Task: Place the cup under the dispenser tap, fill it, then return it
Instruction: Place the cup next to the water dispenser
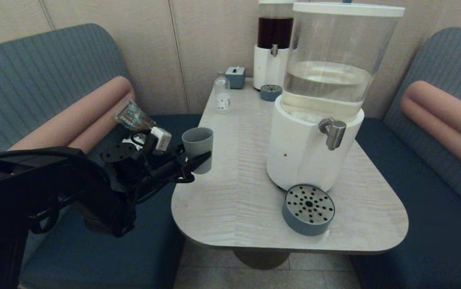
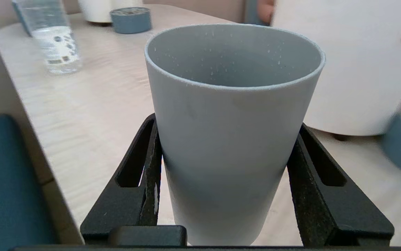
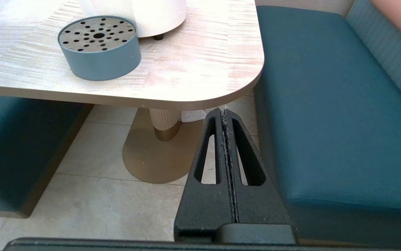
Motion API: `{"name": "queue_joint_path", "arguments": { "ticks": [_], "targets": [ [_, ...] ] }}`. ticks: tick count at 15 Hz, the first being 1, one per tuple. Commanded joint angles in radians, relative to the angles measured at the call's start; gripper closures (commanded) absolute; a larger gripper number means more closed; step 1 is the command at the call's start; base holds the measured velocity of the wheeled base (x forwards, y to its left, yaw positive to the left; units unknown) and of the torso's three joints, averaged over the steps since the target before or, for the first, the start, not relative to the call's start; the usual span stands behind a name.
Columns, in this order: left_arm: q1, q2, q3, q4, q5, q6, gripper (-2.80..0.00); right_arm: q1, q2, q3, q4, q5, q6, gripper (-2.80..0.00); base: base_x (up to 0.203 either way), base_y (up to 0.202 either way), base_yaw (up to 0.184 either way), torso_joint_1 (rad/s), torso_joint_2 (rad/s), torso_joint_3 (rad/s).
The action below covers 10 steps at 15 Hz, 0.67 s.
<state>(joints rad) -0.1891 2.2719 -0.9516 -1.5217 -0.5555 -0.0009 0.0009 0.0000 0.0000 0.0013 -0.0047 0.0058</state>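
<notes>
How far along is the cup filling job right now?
Early. Done: the left gripper has its jaws closed around the cup at the table's left edge. In hand: carrying it. Left: setting it on the drip tray under the dispenser tap, filling, returning. The right gripper is parked clear of the table.

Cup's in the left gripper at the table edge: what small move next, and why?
Probably carry the cup rightward across the table toward the drip tray below the dispenser tap. The left gripper has both fingers against its sides, the cup looks empty, and the tray is bare.
</notes>
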Motion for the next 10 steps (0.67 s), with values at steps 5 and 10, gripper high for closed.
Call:
{"name": "queue_joint_path", "arguments": {
  "ticks": [5, 10],
  "targets": [
    [0.008, 0.195, -0.222, -0.008, 0.003, -0.004, 0.00, 0.001, 0.001, 0.002, 0.000, 0.000, 0.000, 0.00, 0.000, 0.000, 0.000, 0.000, 0.00, 0.000],
    [0.006, 0.346, -0.381, -0.008, 0.022, -0.006, 0.00, 0.001, 0.000, 0.002, 0.000, 0.000, 0.000, 0.00, 0.000, 0.000, 0.000, 0.000, 0.00, 0.000]
  ]
}}
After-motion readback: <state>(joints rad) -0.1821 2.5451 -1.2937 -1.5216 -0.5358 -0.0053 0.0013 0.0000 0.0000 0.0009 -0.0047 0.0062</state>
